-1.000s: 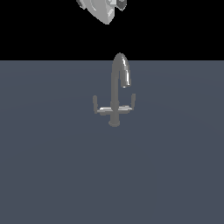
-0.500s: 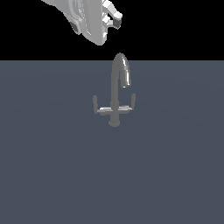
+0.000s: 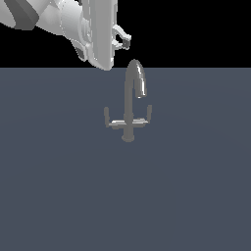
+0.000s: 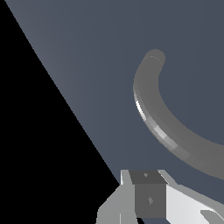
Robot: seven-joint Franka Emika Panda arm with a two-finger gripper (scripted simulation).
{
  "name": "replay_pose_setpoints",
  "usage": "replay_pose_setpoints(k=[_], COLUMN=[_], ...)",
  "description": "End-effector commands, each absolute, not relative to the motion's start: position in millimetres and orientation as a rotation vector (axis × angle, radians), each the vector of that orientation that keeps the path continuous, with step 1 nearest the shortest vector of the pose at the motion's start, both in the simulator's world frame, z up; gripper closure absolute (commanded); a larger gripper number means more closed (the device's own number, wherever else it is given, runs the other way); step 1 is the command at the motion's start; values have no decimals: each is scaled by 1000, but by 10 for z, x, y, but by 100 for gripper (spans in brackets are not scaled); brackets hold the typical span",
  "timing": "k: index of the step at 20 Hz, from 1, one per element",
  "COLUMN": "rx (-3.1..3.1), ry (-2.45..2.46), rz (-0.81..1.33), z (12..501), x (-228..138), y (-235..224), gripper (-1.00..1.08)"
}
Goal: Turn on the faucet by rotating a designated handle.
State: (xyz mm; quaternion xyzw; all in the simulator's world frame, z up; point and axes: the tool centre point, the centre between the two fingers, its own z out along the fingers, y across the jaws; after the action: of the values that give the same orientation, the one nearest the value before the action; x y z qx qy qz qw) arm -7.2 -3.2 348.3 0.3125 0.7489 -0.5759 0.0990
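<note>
The dull-grey faucet stands upright on the blue-grey surface, its gooseneck spout hooking toward the exterior view's right. The handle is the short lever on the exterior view's left, ending in an upright tab. A twin lever sticks out on the spout-tip side. My gripper hangs above and slightly to the exterior view's left of the spout's arch, apart from it, closed and holding nothing. In the wrist view the curved spout sweeps past one finger; the handle is out of that view.
The flat blue-grey surface stretches all around the faucet. The white arm and hand body fill the upper part of the exterior view on its left, against a black background.
The arm has come down and further into the exterior view, bringing the fingers lower toward the top of the spout. The faucet and its levers have not moved.
</note>
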Motion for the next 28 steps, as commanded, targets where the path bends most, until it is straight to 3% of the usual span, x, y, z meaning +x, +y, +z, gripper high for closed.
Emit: replay_pose_setpoints(k=[1,28], rx=[822,-294], ry=[2246,2369], rz=[-1761,-2321], z=[3396,2261], x=[9,666], y=[1,445], gripper=[108,108])
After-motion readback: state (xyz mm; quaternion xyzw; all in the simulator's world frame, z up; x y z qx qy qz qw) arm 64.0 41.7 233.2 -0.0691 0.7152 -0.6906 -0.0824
